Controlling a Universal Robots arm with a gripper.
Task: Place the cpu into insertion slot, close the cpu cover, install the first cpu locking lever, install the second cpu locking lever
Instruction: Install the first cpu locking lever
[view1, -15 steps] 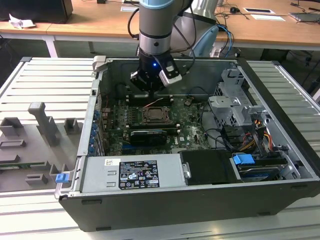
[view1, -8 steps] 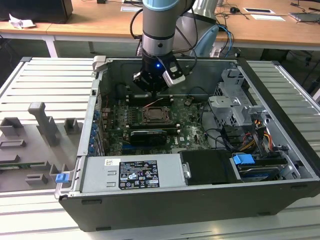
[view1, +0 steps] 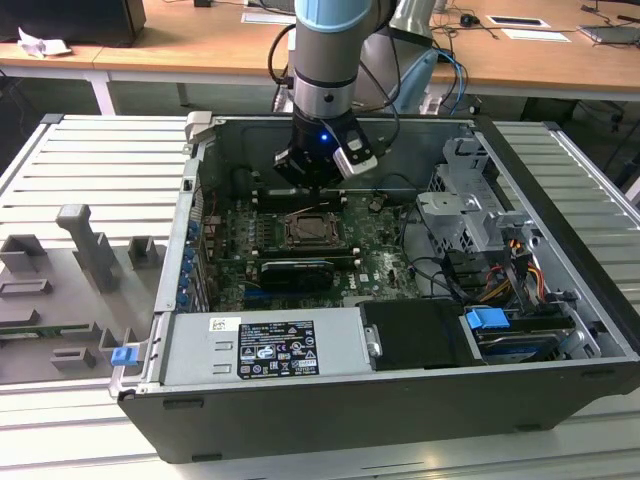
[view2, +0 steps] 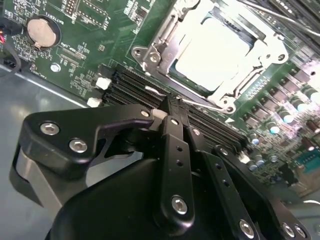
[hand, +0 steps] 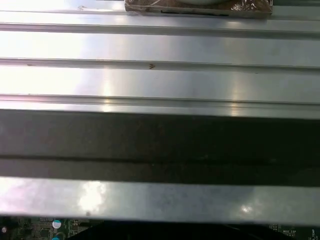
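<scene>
The cpu lies in the insertion slot, its pale face glaring bright in the second wrist view. The cpu cover, a silver frame, lies flat around it. A thin silver locking lever runs along the socket's edge nearest the fingers. My gripper is shut, its black fingertips pressed together right at that lever; whether they touch it I cannot tell. In the exterior view the gripper hangs just above the socket's far edge, inside the open computer case.
Black memory slots and a coin battery sit beside the socket. A long black card, a grey power supply and a drive cage crowd the case. Ribbed metal panels surround it.
</scene>
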